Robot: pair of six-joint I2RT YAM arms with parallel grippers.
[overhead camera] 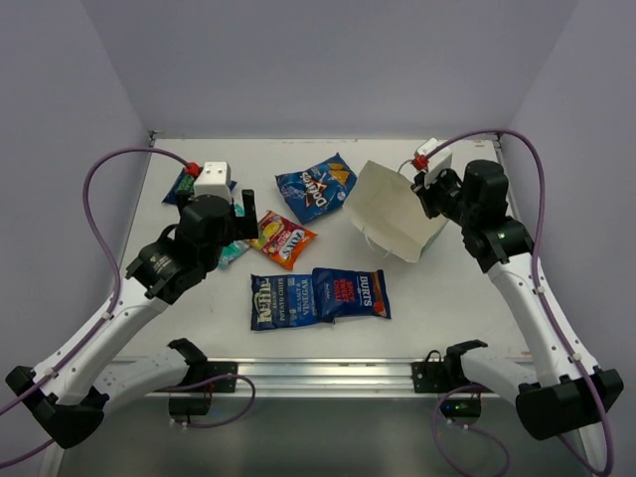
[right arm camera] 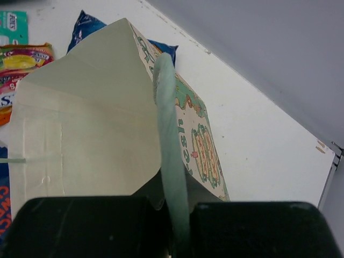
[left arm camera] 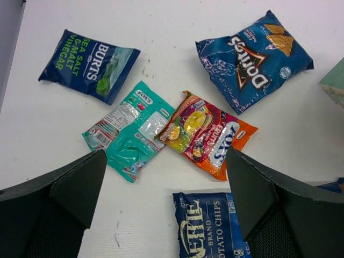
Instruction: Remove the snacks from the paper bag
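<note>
While the right gripper (right arm camera: 180, 215) pinches the pale mint handle of the paper bag (overhead camera: 396, 211) between fingers pressed fully together, the bag sits tilted at the far right of the table (overhead camera: 457, 298), its open mouth turned to the left. The right wrist view looks along the bag's plain inner wall, with the printed side panel (right arm camera: 201, 145) just to the right of the pinched handle.

The left gripper (overhead camera: 241, 221) hangs over the left half of the table with its fingers (left arm camera: 70, 188) spread wide and nothing between them. Beneath it lie a teal-and-white packet (left arm camera: 129, 131) and a red, yellow and orange packet (left arm camera: 207, 134), the orange one's corner overlapping the teal one's edge.

Far left of these lies a dark blue Burts sea salt and malt vinegar packet (left arm camera: 88, 64), apart from the others. A blue Doritos packet (overhead camera: 316, 187) lies at the far middle, just left of the bag. Nearer the arms, a blue Kettle Brand potato chips packet (overhead camera: 282, 301) and a second Burts packet (overhead camera: 351, 293) lie side by side, edges touching.
</note>
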